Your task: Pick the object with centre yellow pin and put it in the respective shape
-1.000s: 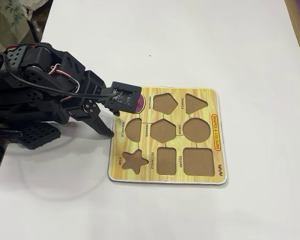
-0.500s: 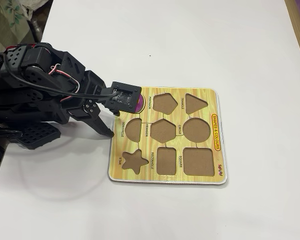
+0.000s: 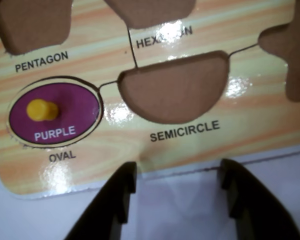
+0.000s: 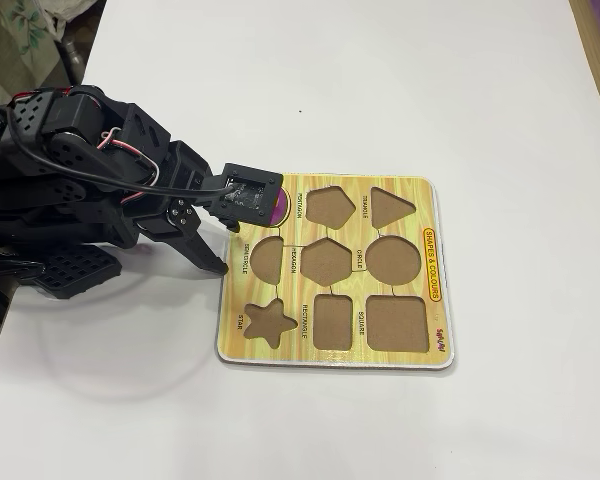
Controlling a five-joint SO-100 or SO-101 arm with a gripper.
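In the wrist view, your purple oval piece with its yellow knob is sitting flush in the OVAL cut-out, left of the empty semicircle cut-out. The gripper is hanging spread and empty, just off the board. In the fixed view, nothing is shifting from a second ago: the arm is covering most of the piece, so placement looks finished.

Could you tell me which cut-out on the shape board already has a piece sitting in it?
The OVAL cut-out: it holds the purple oval piece with the yellow knob. The SEMICIRCLE cut-out and PENTAGON cut-out show only bare brown recesses.
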